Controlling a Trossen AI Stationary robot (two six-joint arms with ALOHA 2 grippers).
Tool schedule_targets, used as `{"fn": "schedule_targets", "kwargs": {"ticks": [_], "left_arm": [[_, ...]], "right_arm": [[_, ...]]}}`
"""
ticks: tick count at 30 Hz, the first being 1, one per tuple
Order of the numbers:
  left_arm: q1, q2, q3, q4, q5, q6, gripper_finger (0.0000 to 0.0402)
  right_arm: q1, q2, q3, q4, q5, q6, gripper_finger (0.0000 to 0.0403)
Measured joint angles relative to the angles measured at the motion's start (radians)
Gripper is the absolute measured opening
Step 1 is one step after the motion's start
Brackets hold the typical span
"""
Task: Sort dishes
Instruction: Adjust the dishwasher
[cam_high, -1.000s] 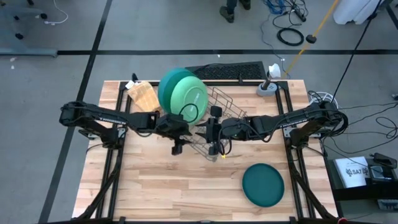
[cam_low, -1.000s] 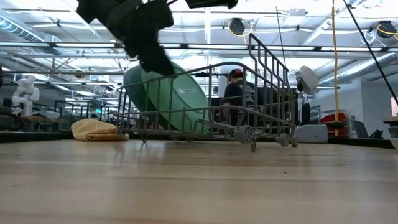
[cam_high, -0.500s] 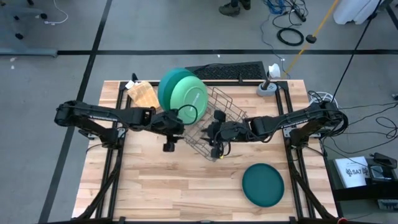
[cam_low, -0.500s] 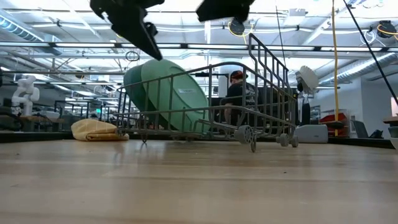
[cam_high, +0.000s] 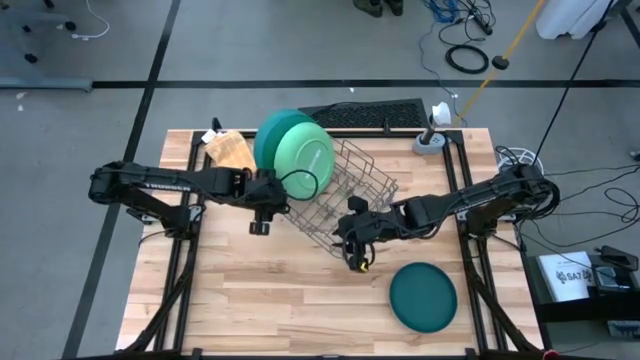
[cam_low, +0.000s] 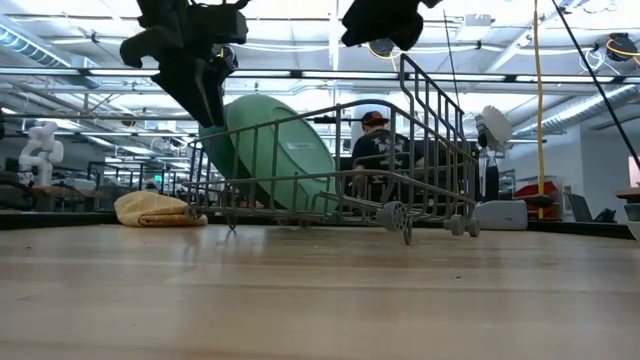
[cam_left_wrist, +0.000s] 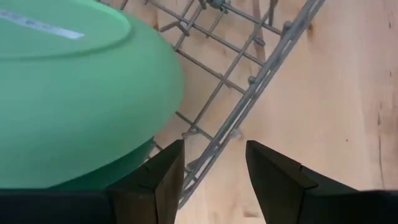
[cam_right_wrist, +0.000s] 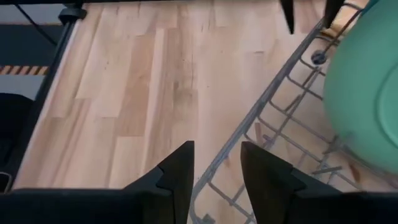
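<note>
I see the wire rack (cam_high: 345, 195) near the worktop's (cam_high: 260, 290) back edge holding 2 green plates (cam_high: 295, 152) leaning at its left end. My left gripper (cam_high: 260, 215), fingers apart and empty, hovers just beside them. My right gripper (cam_high: 357, 252), fingers apart, sits at the rack's front edge, near the teal plate (cam_high: 423, 297) by the front right corner.

We're standing in a robotics lab, a big open industrial hall. Overhead run exposed steel trusses (cam_low: 320, 75) and strip lights. A white humanoid robot figure (cam_low: 38, 150) stands off at the far side, and a person in a red cap (cam_low: 378, 150) sits at a workstation behind. Loose cables (cam_high: 466, 57) coil on the grey floor (cam_high: 90, 50) beside the wooden desk (cam_high: 290, 290), with a black mat past its far edge.
</note>
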Motion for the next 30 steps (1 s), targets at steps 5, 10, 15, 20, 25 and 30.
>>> {"fn": "schedule_targets", "kwargs": {"ticks": [5,10,15,20,25,30], "left_arm": [[0.004,0.022,-0.013,0.015,0.035,0.084,0.0182],[0.004,0.065,-0.030,0.032,0.046,0.114,0.0182],[0.004,0.101,-0.030,0.042,0.050,0.111,0.0182],[0.004,0.141,-0.031,0.031,0.123,0.079,0.0182],[0.004,0.160,-0.032,0.040,0.157,0.075,0.0182],[0.004,0.161,-0.033,0.088,0.209,0.051,0.0182]], "right_arm": [[0.033,0.006,0.051,-0.121,0.016,-0.042,0.0126],[0.049,0.004,0.178,-0.301,0.081,-0.056,0.0126],[0.051,0.004,0.260,-0.488,0.113,-0.049,0.0126],[0.046,0.004,0.276,-0.674,0.126,-0.054,0.0126],[0.027,0.004,0.276,-0.812,0.177,-0.066,0.0126],[0.001,0.004,0.276,-0.850,0.241,-0.115,0.0126]]}}
